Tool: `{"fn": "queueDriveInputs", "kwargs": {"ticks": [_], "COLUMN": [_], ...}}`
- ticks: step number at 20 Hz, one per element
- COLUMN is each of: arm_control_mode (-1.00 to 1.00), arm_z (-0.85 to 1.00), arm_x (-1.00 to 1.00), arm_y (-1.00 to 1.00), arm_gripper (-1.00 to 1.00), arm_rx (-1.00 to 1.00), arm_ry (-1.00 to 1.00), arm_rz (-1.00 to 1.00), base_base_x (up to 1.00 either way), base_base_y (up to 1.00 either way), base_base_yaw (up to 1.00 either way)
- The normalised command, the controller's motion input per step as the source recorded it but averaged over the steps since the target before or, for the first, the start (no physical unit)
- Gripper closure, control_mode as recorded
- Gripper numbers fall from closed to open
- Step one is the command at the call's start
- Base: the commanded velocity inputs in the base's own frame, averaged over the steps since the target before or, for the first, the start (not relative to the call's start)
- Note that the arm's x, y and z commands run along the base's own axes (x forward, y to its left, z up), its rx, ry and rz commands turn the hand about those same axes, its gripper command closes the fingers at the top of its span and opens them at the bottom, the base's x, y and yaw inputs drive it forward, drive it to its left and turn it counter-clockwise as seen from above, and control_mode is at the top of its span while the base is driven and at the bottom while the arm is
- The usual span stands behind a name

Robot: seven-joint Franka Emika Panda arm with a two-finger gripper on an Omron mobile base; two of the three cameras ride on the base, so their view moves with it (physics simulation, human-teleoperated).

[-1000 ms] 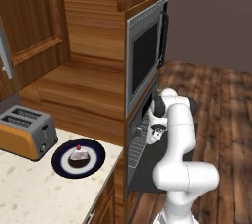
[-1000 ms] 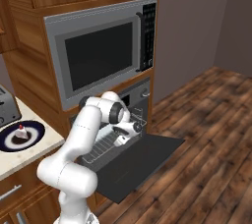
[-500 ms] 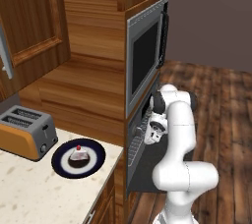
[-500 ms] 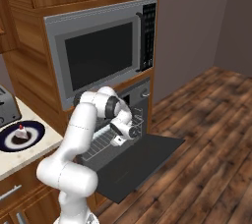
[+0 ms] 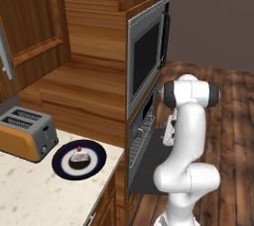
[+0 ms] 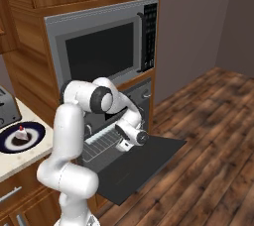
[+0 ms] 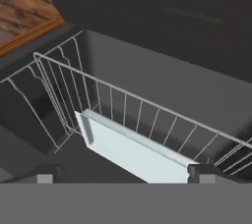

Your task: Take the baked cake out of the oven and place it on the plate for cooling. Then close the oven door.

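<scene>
The baked cake (image 5: 78,155) (image 6: 21,134), white-frosted with a red cherry, stands on the plate (image 5: 94,163) (image 6: 34,130) on the counter. The oven (image 5: 143,127) (image 6: 141,92) sits under the microwave, and the oven door (image 5: 147,171) (image 6: 149,160) lies dropped open and flat. My gripper (image 5: 166,138) (image 6: 121,143) hangs over the door at the oven's mouth, open and holding nothing. In the hand view my gripper (image 7: 125,176) looks down at a wire rack (image 7: 123,105) with a pale flat tray (image 7: 133,152) on it.
A silver-and-orange toaster (image 5: 27,133) stands left of the plate. The silver-framed microwave (image 5: 146,56) (image 6: 101,51) is directly above the oven. Wooden cabinets surround both. Open wooden floor (image 6: 213,136) lies to the right of the door.
The arm has drawn back a little from the oven cavity, with the hand now lower over the open door. The cake and plate have not moved.
</scene>
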Motion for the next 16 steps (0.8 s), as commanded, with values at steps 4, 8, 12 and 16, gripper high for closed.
{"fn": "queueDriveInputs", "kwargs": {"ticks": [4, 8, 12, 16], "arm_control_mode": [-1.00, -1.00, -1.00, -1.00], "arm_z": [0.87, 0.25, -0.09, -0.47], "arm_x": [-0.66, -0.60, -0.73, -0.83], "arm_y": [-0.97, -1.00, -1.00, -0.99], "arm_gripper": [-1.00, -1.00, -1.00, -1.00], "arm_rx": [0.00, 0.00, 0.00, 0.00], "arm_ry": [-0.01, -0.11, -0.15, -0.19], "arm_rz": [0.07, 0.22, 0.30, 0.30], "base_base_x": [0.00, 0.00, 0.00, 0.00], "base_base_y": [0.00, 0.00, 0.00, 0.00], "base_base_yaw": [0.00, 0.00, 0.00, 0.00]}}
